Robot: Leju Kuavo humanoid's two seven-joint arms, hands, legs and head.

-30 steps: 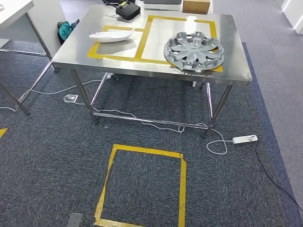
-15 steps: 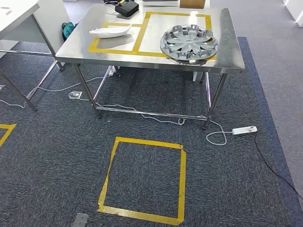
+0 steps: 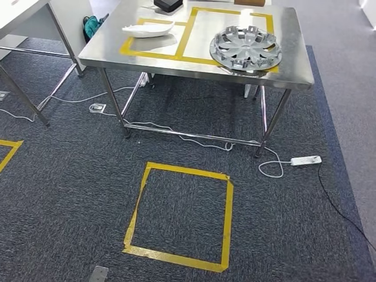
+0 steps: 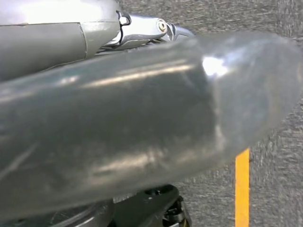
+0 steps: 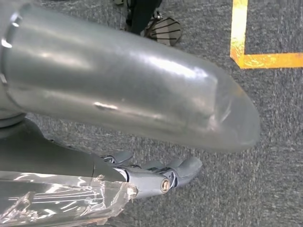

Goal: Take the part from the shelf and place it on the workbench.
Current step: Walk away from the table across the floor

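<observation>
The steel workbench [image 3: 292, 59] stands ahead in the head view, marked with yellow tape rectangles. A grey wheel cover [image 3: 245, 47] lies on its right side and a white curved part [image 3: 148, 29] on its left. My left hand [image 4: 143, 118] hangs over the carpet, its thick thumb close to the camera and its fingers [image 4: 143, 28] lying straight beside it with nothing in them. My right hand [image 5: 125, 90] hangs the same way, its fingers [image 5: 161, 177] stretched out and holding nothing. Crinkled clear film [image 5: 53, 198] sits at that wrist.
A yellow tape square [image 3: 228, 217] marks the carpet in front of the workbench. A white power strip [image 3: 306, 160] and cables lie by the bench's right legs. A black box [image 3: 167, 4] sits at the bench's far edge. Another table's legs [image 3: 22, 100] stand at the left.
The whole head view has shifted: the workbench and the floor square now sit higher and look a little smaller, so the camera has moved. Nothing on the bench has moved.
</observation>
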